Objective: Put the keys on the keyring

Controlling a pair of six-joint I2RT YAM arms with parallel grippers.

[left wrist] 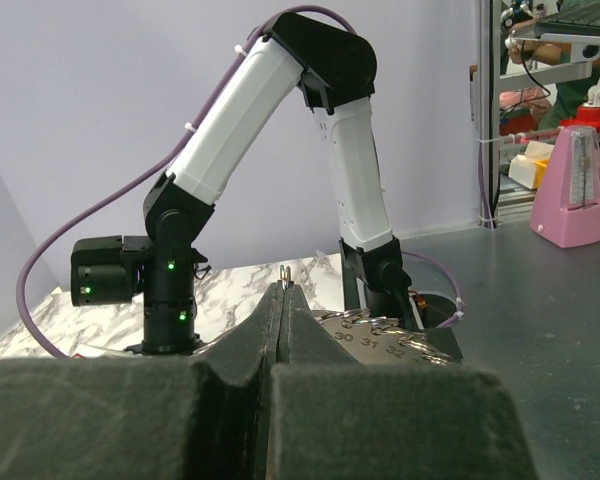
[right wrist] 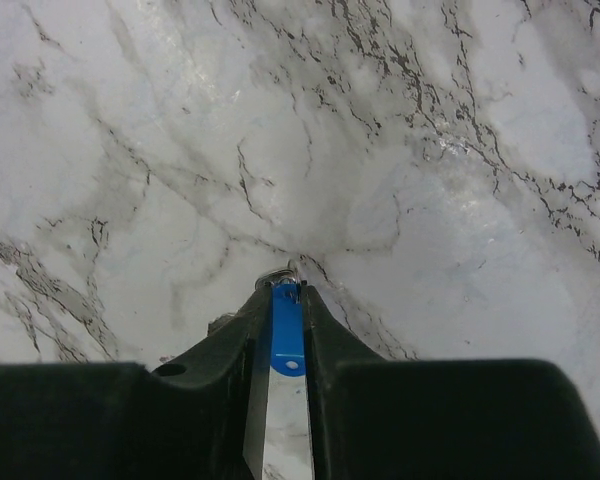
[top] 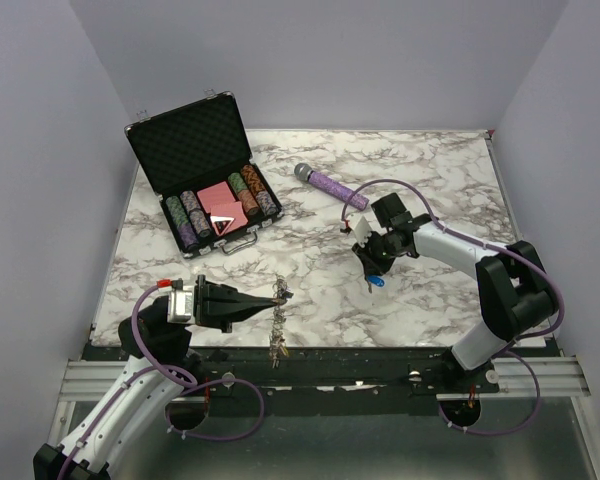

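The left gripper [top: 283, 296] is clamped shut on the far rim of the thin, toothed metal keyring [top: 277, 325]. The keyring runs near-to-far at the near edge of the marbled worktop [top: 430, 180]. Right of centre, the right gripper [top: 372, 272], jaws narrow, pinches 1 flat blue-capped key [top: 378, 285], cap end down.

A robotics lab: marble-topped table [top: 430, 170] inside plain lavender walls [top: 40, 150].

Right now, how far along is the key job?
Done: the left claw is shut on the keyring, with a dangling cluster below it, maybe keys already on. In hand: the right claw grips a blue key, apart from the ring. Left: threading that key on.
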